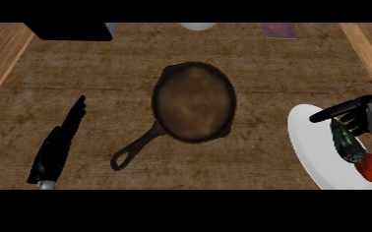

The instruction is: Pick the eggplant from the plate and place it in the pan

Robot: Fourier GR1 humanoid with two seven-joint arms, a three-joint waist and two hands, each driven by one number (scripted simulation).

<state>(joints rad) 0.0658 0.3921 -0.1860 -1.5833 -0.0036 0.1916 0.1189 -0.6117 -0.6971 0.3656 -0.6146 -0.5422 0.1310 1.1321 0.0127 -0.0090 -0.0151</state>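
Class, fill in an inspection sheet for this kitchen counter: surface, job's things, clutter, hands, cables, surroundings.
Surface: brown mottled counter.
Job's things: eggplant lying on white plate at right; pan at centre, nothing in it, handle towards lower left.
Clutter: something red on the plate beside the eggplant.
Hands: right hand over the plate, fingers curled at the eggplant's top; left hand open, resting at lower left.
Cables: nothing seen.
Surroundings: black object, white object, pinkish object along far edge.

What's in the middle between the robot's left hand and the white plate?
The pan lies between the left hand and the plate, seen in the head view.
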